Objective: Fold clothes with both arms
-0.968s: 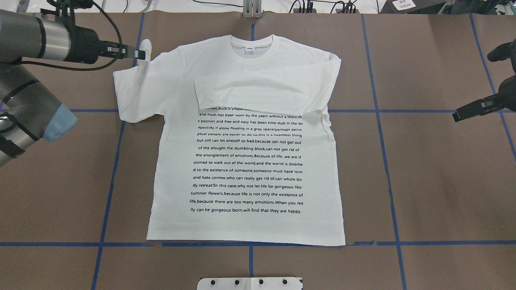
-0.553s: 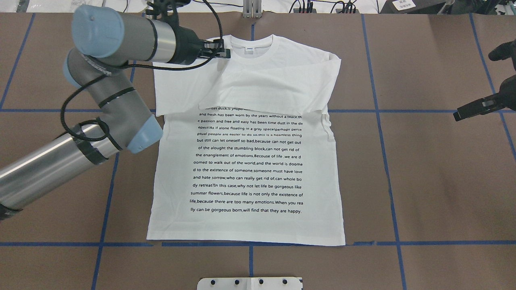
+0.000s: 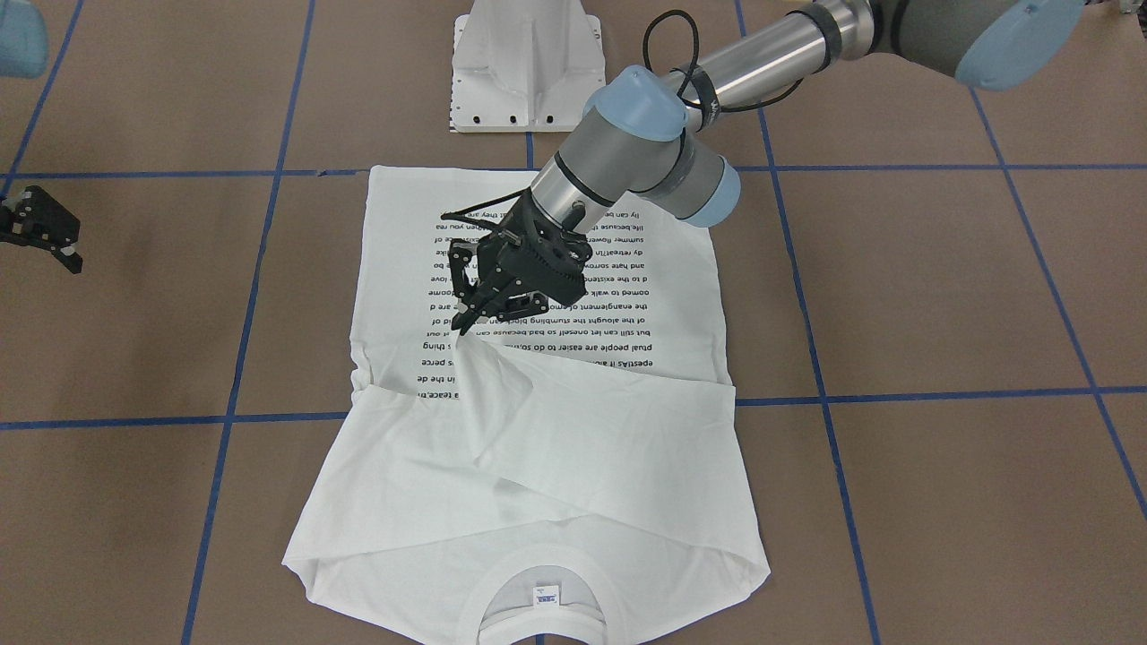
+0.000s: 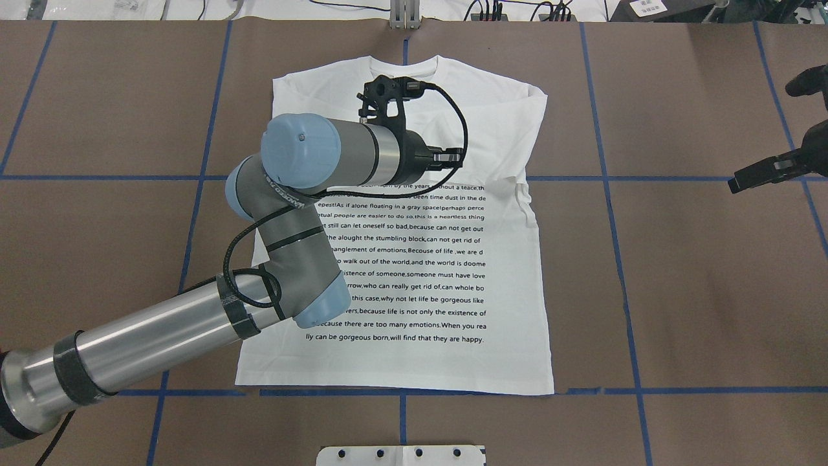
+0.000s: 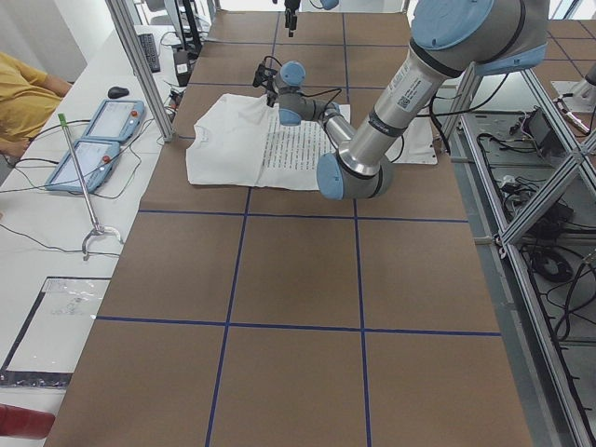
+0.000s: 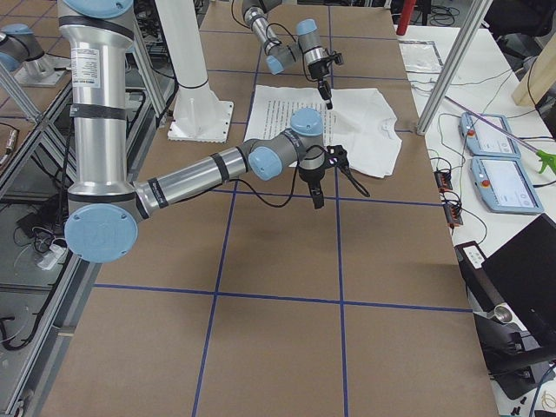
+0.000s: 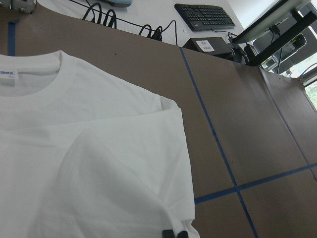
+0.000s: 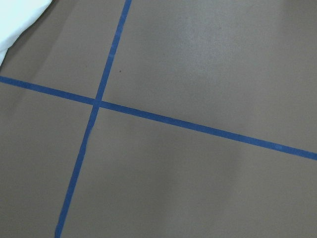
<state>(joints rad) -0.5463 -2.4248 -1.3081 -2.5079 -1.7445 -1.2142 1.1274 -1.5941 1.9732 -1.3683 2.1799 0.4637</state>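
The white T-shirt (image 4: 420, 272) lies flat on the table, text side up, with its collar (image 4: 404, 65) at the far edge. It also shows in the front view (image 3: 556, 466). My left gripper (image 3: 464, 330) is shut on the tip of the shirt's left sleeve (image 3: 502, 403). It holds that tip just above the top lines of text, over the chest. In the overhead view the left gripper (image 4: 456, 156) is near the shirt's middle. The right sleeve lies folded across the chest beneath. My right gripper (image 4: 734, 186) hangs off to the right over bare table and looks open and empty.
The white pedestal base (image 3: 529, 81) stands at the near table edge behind the shirt's hem. Blue tape lines (image 4: 608, 194) divide the brown table. Cables and tablets lie past the far edge (image 5: 102, 140). My left arm's elbow (image 4: 304, 285) hangs over the shirt's left half.
My left arm swung in from the left and carried the left sleeve across the chest towards the shirt's middle. The right arm has stayed still.
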